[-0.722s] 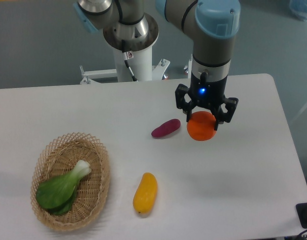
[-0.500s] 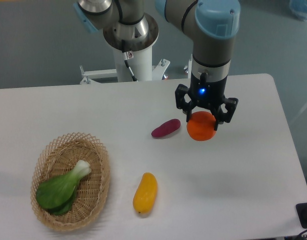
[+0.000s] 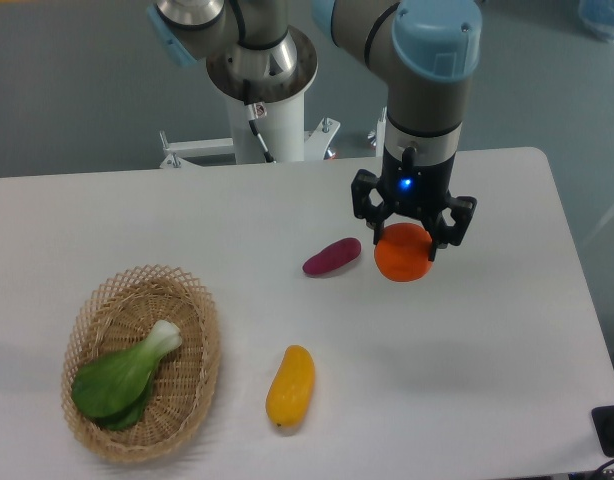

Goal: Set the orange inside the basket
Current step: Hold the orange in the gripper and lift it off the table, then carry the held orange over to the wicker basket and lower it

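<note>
The orange (image 3: 403, 256) is a round red-orange ball over the right centre of the white table, right of the purple sweet potato. My gripper (image 3: 411, 238) comes straight down over it, one black finger on each side of the fruit and both against its flanks, so it is shut on the orange. The fruit's top shows below the gripper body. The orange hangs well above the table. The basket (image 3: 202, 385) is an oval tan wicker one far off at the lower left.
A green bok choy (image 3: 122, 378) lies inside the basket. A purple sweet potato (image 3: 332, 257) lies just left of the orange. A yellow mango-like fruit (image 3: 291, 386) sits between the basket and the orange, nearer the front. The robot's base (image 3: 262, 95) stands behind the table.
</note>
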Controlling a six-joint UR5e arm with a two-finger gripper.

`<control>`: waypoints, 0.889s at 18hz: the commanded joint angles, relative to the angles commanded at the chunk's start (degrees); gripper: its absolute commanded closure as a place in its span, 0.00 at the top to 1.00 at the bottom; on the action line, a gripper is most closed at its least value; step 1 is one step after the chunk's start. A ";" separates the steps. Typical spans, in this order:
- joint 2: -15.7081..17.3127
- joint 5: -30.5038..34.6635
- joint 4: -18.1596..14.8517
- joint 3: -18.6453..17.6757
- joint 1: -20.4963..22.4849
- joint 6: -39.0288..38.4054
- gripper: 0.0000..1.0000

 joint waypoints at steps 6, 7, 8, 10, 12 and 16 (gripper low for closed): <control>-1.14 0.26 0.96 -0.35 -1.23 -4.21 0.57; -1.66 0.26 1.66 -0.26 -1.75 -6.31 0.57; -2.10 0.44 2.28 -0.35 -2.63 -8.59 0.57; -2.72 0.79 2.98 -0.96 -4.74 -11.85 0.57; -3.42 1.75 4.82 -1.93 -9.81 -17.98 0.57; -5.53 5.18 10.34 -2.46 -20.80 -37.65 0.57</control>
